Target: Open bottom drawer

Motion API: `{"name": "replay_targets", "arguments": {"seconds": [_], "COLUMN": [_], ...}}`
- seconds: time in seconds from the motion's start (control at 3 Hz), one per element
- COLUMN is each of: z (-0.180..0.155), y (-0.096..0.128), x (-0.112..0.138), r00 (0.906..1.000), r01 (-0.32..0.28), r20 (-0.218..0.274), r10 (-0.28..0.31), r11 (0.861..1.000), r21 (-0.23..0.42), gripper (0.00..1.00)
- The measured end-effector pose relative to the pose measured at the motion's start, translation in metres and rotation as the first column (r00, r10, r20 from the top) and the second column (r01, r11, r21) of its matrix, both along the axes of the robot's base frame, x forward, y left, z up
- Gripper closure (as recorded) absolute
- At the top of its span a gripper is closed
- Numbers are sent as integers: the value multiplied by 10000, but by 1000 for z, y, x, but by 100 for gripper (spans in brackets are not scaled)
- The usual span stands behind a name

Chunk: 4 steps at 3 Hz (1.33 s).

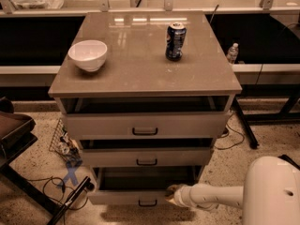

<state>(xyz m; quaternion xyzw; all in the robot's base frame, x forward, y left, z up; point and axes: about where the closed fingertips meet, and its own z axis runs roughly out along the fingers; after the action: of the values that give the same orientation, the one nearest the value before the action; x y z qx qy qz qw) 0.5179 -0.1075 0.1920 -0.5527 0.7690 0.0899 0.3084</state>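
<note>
The bottom drawer [117, 198] is the lowest of three pale drawers in the cabinet. It stands pulled out towards me, with its dark inside showing above its front and its small dark handle [147, 203] at the middle. My gripper [171, 193] reaches in from the right on a white arm [220, 197]. It sits at the top edge of the drawer front, just right of the handle. The middle drawer [146, 157] and the top drawer [145, 125] each stand slightly out.
A white bowl [87, 55] and a blue soda can [175, 41] stand on the cabinet top [140, 74]. A wire basket and cables [63, 144] lie on the floor at left, by a dark chair [14, 130]. A water bottle [232, 53] stands behind right.
</note>
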Motion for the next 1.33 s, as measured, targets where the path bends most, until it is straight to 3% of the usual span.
{"name": "replay_targets", "arguments": {"seconds": [0.33,0.67,1.33], "z": [0,-8,-3], "y": [0,-13,-12], "x": [0,-45,-44], "r00": [10000,9970,9970], "r01": [-1,-222,-226], "r20": [-2,-734,-734], "r10": [1,225,229], "r11": [10000,9997,9997], "r21": [0,58,54], "gripper": [100,100,100]}}
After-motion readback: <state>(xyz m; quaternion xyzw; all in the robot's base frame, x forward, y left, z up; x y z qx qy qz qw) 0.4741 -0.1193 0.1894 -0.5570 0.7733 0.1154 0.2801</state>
